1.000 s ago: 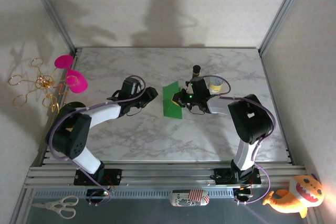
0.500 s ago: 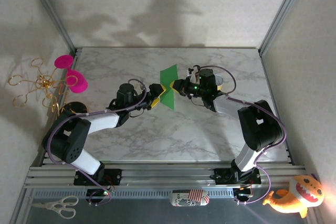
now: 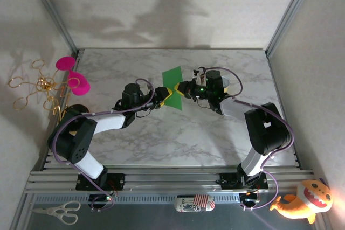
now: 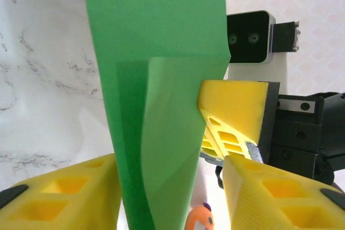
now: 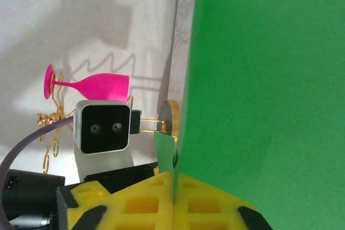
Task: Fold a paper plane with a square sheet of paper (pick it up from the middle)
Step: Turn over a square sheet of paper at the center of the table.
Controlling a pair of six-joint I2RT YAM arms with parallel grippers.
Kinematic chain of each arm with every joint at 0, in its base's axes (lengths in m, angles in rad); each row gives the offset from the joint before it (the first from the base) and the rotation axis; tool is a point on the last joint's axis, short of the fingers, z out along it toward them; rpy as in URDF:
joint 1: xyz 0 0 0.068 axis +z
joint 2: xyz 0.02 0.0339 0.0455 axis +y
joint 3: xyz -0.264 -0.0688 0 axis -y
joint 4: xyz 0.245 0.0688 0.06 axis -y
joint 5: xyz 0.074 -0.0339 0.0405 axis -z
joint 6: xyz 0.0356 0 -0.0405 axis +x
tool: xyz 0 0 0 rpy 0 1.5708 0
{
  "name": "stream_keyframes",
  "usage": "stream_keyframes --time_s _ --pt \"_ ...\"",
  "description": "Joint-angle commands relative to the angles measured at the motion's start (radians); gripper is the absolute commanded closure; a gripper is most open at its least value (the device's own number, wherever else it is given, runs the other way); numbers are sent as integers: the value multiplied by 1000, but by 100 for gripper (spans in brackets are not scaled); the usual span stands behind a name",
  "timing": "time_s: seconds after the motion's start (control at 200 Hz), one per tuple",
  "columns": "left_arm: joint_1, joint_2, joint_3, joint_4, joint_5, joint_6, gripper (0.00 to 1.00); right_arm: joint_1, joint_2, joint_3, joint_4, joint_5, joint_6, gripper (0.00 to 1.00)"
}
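The paper [image 3: 172,76], bearing one fold, hangs above the table [image 3: 161,144] between the arms, the right claw [image 3: 181,88] clamped shut on one edge and the left claw [image 3: 161,95] straddling the other, jaws apart; by appearance the plane's nose and wings are not yet made.

Sheet of paper [image 4: 156,36]: matt, smooth green paper, creased. Left gripper [image 4: 167,192] fingers [image 4: 64,195]: matt yellow plastic, ribbed. Table [image 3: 161,144] at 6 o'clock: smooth, marble-look.
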Motion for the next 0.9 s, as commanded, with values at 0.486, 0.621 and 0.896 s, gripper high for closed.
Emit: stream_keyframes --time_s 0.486,0.621,0.896 --pt "23 -8 94 -297 -73 207 96 -48 -107 -28 -265 222 -178 56" --pt "19 -10 233 -724 -308 449 98 -64 -168 -29 -383 387 -278 45" --pt "-54 72 542 -1315 -1007 751 98 -66 -253 -38 -477 608 -365 21"
